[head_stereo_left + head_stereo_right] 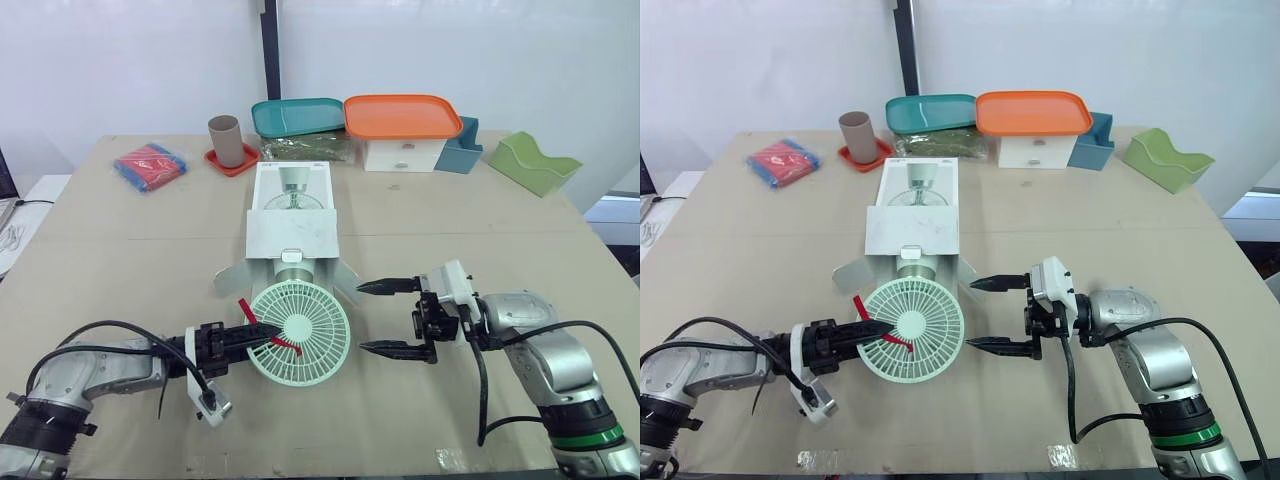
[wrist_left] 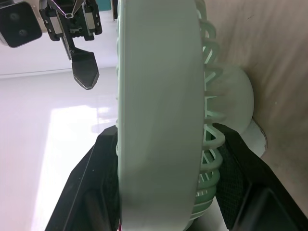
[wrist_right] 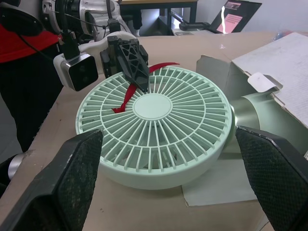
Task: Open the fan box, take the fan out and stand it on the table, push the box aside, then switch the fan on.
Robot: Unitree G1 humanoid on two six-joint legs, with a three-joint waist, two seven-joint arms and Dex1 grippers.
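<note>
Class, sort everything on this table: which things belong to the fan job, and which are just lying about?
For the job: fan, gripped by the left gripper; fan box; right gripper, open.

Lying about: red-and-blue packet; brown cup; teal tray; orange-lidded container; blue box; green holder.

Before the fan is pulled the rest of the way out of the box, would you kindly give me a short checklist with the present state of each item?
1. Box open at the near end, flaps spread: ok.
2. Left gripper shut on the fan, one finger above the grille and one below the rim: ok.
3. Fan free of the box: not ok, its stem sits in the box mouth.
4. Right gripper open and apart from the fan, on its right side: ok.
5. Fan upright: not ok, the grille faces up.
6. Where to switch it on: cannot tell.
</note>
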